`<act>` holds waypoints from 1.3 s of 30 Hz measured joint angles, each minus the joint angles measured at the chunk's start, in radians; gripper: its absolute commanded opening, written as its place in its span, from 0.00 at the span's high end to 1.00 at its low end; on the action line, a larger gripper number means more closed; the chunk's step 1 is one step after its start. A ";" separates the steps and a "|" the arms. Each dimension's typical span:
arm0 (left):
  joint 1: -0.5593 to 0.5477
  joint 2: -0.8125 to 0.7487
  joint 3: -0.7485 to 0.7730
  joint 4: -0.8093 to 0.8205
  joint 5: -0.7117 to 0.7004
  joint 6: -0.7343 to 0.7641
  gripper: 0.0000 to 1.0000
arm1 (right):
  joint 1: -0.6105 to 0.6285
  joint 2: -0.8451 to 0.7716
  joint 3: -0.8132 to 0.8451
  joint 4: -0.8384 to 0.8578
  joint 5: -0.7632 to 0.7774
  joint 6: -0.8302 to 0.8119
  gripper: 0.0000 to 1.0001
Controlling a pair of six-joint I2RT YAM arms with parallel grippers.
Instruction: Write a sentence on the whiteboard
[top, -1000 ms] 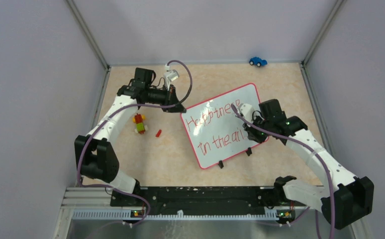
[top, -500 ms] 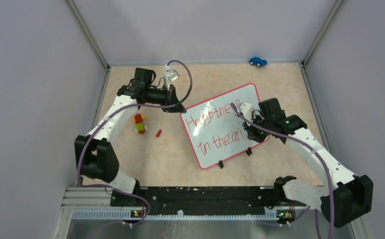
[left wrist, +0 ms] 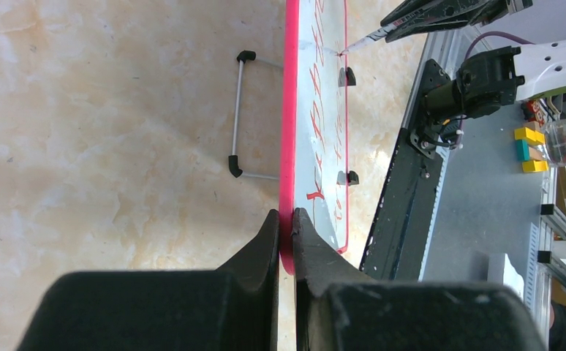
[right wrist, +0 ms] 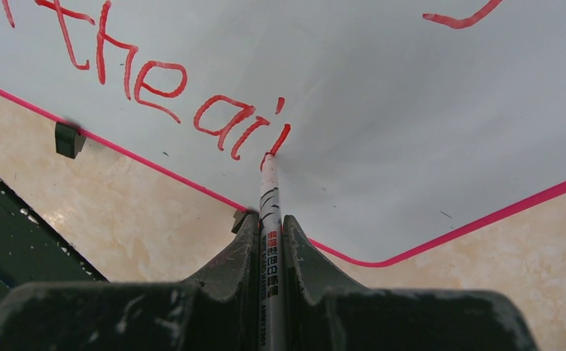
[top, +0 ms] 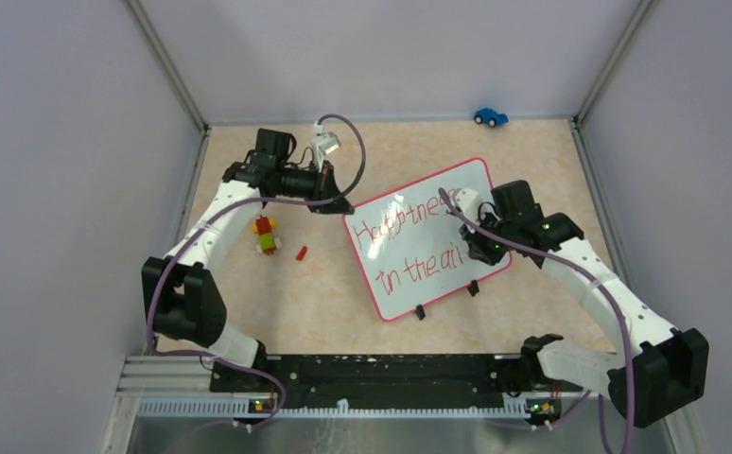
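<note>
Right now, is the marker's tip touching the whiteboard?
Touching. In the right wrist view the marker meets the whiteboard tip-first, exactly where the red stroke stops; no gap shows.

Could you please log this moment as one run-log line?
left gripper: clamps whiteboard edge | right gripper: holds marker, tip on whiteboard | sentence: unfinished at "in the ai"

Seen from the top, the right claw (top: 477, 252) hides the end of the sentence (top: 402, 241); the right wrist view cuts off its first line.
</note>
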 measured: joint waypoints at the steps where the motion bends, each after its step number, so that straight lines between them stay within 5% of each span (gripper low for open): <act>1: 0.000 0.000 0.000 0.000 0.000 0.000 1.00 | 0.000 0.000 0.000 0.000 0.001 0.000 1.00; 39: 0.000 0.006 0.005 -0.012 0.005 0.021 1.00 | -0.034 -0.073 -0.022 -0.043 0.013 -0.063 1.00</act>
